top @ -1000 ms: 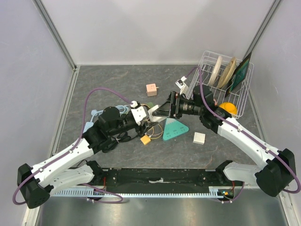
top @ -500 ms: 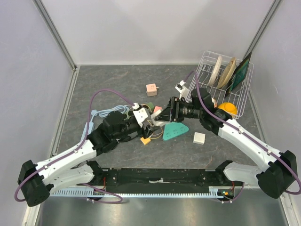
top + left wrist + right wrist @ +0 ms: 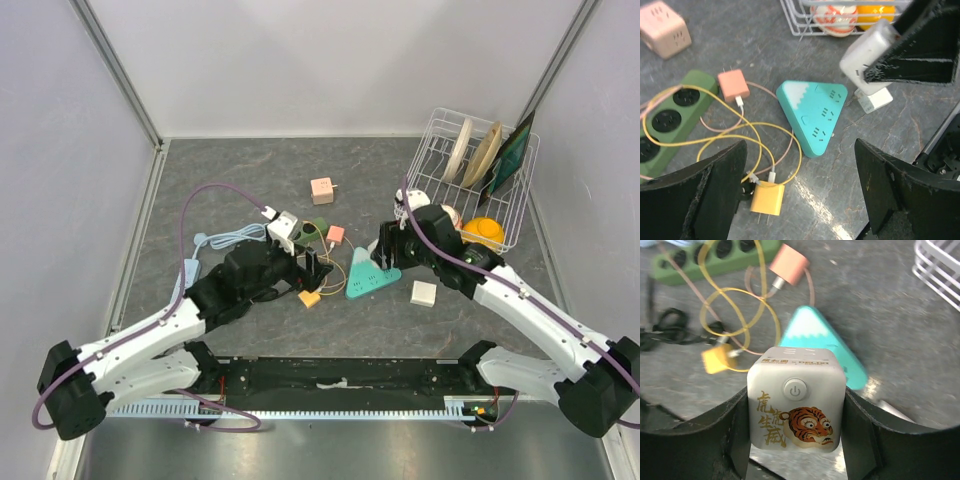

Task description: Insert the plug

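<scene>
My right gripper (image 3: 796, 407) is shut on a white cube plug (image 3: 796, 400) with a tiger picture and a power button. It holds the cube above the teal triangular power strip (image 3: 840, 352). In the top view the right gripper (image 3: 384, 252) is at the strip's (image 3: 372, 280) far edge. The left wrist view shows the cube (image 3: 867, 55) up off the table, right of the strip (image 3: 815, 112). My left gripper (image 3: 800, 155) is open and empty, well above the table just left of the strip (image 3: 314, 270).
A yellow charger (image 3: 766, 198) with looped cable, a pink charger (image 3: 733, 85) and a green power strip (image 3: 670, 115) lie left of the teal strip. A pink cube (image 3: 322, 190) sits farther back. A small white cube (image 3: 424, 293) lies right. A dish rack (image 3: 500, 215) stands back right.
The two grippers were close together over the cables; they have parted. My right gripper moved right and down with the white cube, and my left gripper drew back.
</scene>
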`<state>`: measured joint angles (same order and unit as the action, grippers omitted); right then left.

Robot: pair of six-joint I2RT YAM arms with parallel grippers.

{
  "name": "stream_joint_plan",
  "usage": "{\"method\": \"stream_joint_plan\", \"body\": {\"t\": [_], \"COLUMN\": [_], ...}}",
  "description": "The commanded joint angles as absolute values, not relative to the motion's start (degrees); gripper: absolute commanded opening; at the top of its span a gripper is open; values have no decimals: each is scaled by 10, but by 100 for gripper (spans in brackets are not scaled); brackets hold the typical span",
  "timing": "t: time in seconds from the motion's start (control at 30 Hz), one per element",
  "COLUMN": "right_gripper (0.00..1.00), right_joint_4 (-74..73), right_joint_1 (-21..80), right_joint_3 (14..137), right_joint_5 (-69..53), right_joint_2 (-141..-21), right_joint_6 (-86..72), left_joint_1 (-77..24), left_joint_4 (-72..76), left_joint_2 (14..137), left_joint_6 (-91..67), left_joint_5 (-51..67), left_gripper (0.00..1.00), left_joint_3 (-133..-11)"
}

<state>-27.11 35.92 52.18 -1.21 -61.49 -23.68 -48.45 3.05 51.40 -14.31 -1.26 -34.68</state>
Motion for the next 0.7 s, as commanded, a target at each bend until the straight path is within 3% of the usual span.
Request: {"method": "stream_joint_plan", "body": {"t": [0.0, 0.27, 0.67], "right_gripper": [0, 0, 0], "right_joint_4": [-275, -207, -104], "right_joint_1": [370, 384, 374], "right_joint_3": [488, 414, 341], "right_joint_5": [91, 115, 80], "right_joint_2": [-606, -618, -603], "right_joint_6": [-178, -146, -128], "left_joint_1": [-483, -483, -483], "left_joint_4": [5, -19, -59], "left_joint_2": [576, 748, 903], "left_joint_6": [-248, -322, -323], "left_joint_5": [-52, -4, 40], "left_gripper": [94, 89, 83], "left_joint_3": [-390, -477, -572]}}
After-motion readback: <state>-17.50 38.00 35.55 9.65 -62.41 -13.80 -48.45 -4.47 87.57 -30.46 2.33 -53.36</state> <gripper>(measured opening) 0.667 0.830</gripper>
